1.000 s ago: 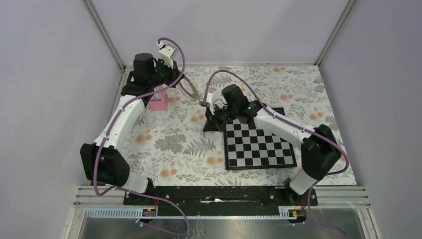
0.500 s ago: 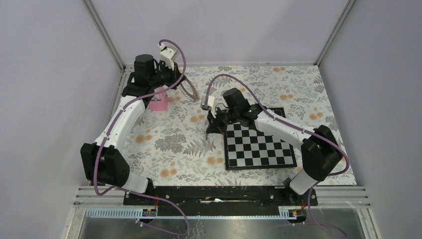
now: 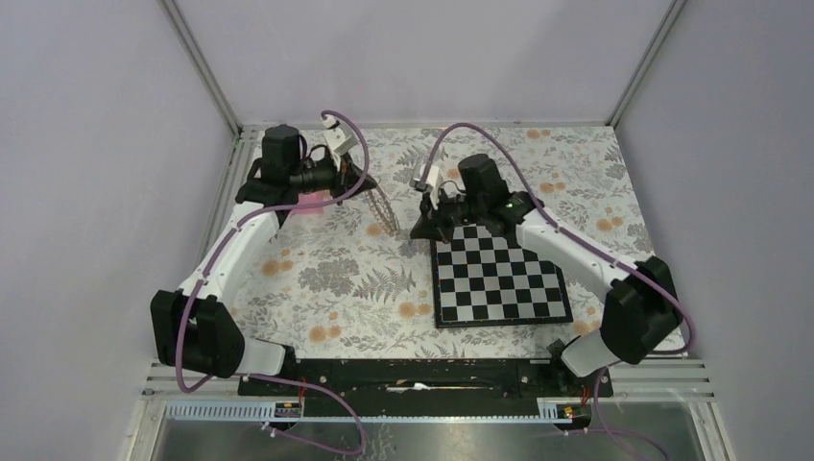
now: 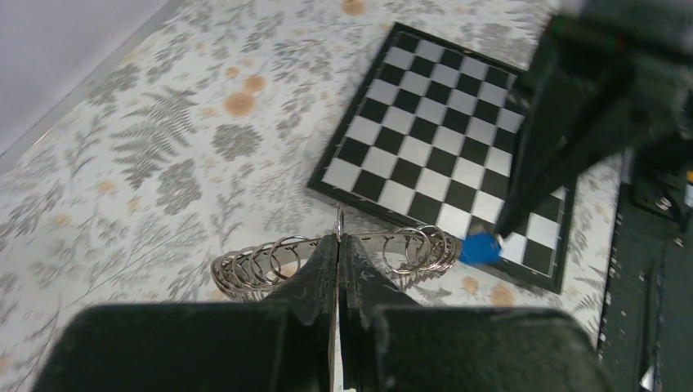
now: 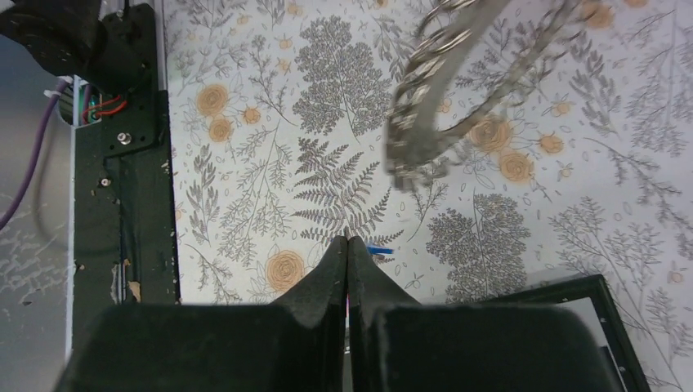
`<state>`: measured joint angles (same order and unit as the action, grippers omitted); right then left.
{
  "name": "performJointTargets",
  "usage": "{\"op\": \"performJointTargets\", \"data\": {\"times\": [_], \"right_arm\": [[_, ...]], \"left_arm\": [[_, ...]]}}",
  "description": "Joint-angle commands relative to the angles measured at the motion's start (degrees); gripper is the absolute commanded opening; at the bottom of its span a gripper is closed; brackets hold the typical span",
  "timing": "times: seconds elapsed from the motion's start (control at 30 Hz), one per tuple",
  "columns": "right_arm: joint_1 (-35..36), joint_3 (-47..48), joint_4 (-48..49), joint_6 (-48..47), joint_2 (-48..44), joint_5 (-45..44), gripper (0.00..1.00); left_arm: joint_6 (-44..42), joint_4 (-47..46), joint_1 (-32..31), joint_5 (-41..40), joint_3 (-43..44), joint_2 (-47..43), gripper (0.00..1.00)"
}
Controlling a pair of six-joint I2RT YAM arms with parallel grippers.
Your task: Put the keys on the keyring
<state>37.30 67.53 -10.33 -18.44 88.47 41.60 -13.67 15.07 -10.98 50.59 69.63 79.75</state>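
Note:
My left gripper is shut on the keyring and holds it up above the flowered cloth, left of the chessboard. In the left wrist view my gripper pinches the ring's thin band, and the keyring carries several small silver loops on each side. My right gripper is shut on the blue key, which sits just beside the ring's right end. In the right wrist view my gripper is shut, only a blue sliver of the key shows, and the keyring hangs blurred ahead.
A black-and-white chessboard lies on the cloth at centre right, and it also shows in the left wrist view. A pink object sits under my left arm at the back left. The black base rail runs along the near edge.
My left gripper has swung the keyring right and down toward the centre. My right gripper has moved back and right with the key, so key and ring are now close together.

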Motion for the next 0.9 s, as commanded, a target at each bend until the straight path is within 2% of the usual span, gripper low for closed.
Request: {"op": "performJointTargets", "data": {"times": [0.0,0.23,0.37,0.6,0.77,0.87], "right_arm": [[-1.7,1.1,-3.5,-3.0,-7.0,4.4,0.0],[-2.2,2.1,-9.5,-9.8,-12.6,0.0,0.0],[-2.9,2.3,-10.3,-9.6,-14.8,-1.1,0.0],[-5.3,2.6,-9.9,-4.0,-16.0,2.7,0.0],[-5.7,1.0,-8.0,0.7,-15.6,7.1,0.0],[-5.7,-1.9,-3.2,5.6,-15.1,11.0,0.0]], "left_arm": [[-7.8,-2.1,-2.1,11.1,-2.1,-4.0,0.0],[-13.8,2.3,-6.8,16.5,-1.1,-2.3,0.0],[-18.4,2.7,-9.3,18.6,-2.4,-2.9,0.0],[-42.5,18.1,-12.4,17.7,-0.5,-1.6,0.0],[-54.0,24.0,-13.6,16.4,0.0,-1.4,0.0],[-59.0,26.7,-14.8,14.8,0.1,-1.5,0.0]]}}
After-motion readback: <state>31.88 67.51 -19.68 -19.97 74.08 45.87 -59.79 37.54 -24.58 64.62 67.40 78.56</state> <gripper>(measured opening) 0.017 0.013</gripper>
